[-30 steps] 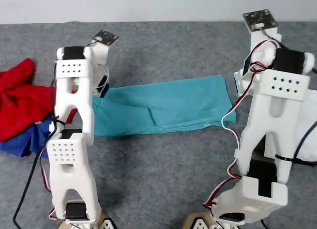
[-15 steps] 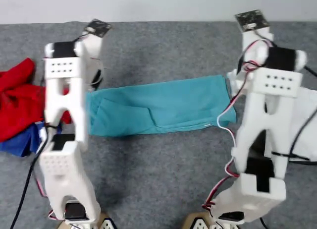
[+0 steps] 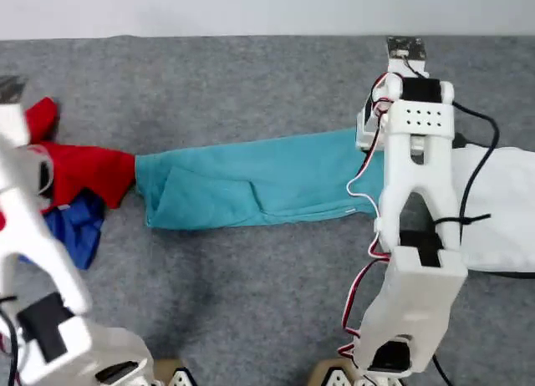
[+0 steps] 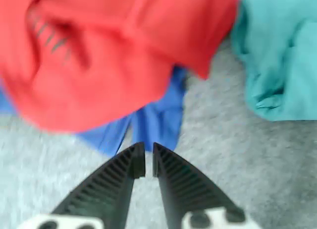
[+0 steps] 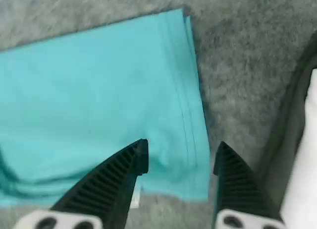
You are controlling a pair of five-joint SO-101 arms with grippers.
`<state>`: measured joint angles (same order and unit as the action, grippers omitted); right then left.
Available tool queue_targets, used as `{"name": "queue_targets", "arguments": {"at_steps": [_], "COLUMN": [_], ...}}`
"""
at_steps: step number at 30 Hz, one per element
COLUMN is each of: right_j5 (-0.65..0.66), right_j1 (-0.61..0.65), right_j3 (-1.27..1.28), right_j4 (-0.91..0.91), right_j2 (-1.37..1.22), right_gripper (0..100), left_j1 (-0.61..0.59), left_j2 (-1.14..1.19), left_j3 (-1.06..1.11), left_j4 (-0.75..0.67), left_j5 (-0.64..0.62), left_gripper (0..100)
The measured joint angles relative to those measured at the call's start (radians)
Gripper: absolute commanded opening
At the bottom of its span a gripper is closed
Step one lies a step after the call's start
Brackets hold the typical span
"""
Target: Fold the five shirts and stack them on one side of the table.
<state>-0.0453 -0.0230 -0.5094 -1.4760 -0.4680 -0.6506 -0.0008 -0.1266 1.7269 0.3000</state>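
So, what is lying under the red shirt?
A blue shirt sticks out from under the red shirt. The rest of it, and anything else below, is covered by the red cloth.

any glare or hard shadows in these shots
High view: even light, no glare on the teal shirt, faint shadow on the grey table. Left wrist view: red shirt shades the blue shirt. Right wrist view: dark band beside the white shirt.

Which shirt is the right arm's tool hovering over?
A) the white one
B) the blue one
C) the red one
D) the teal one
D: in the right wrist view, the right tool stands open above the hemmed edge of the teal shirt.
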Motion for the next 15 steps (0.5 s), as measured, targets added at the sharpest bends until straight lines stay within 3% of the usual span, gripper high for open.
{"name": "queue_targets", "arguments": {"at_steps": [5,15], "right_j5": [-0.011,-0.011], "right_j1": [0.0,-0.012], "right_j3": [0.0,0.0], "right_j4": [0.083,0.155], "right_j2": [-0.071,-0.235], "right_gripper": [23.7,23.7], "left_j1": [-0.075,-0.081], "left_j2": [-0.06,-0.072], "left_j3": [0.029,0.035], "left_j4": [0.003,0.005], "left_j5": [0.0,0.0], "left_gripper": [4,4]}}
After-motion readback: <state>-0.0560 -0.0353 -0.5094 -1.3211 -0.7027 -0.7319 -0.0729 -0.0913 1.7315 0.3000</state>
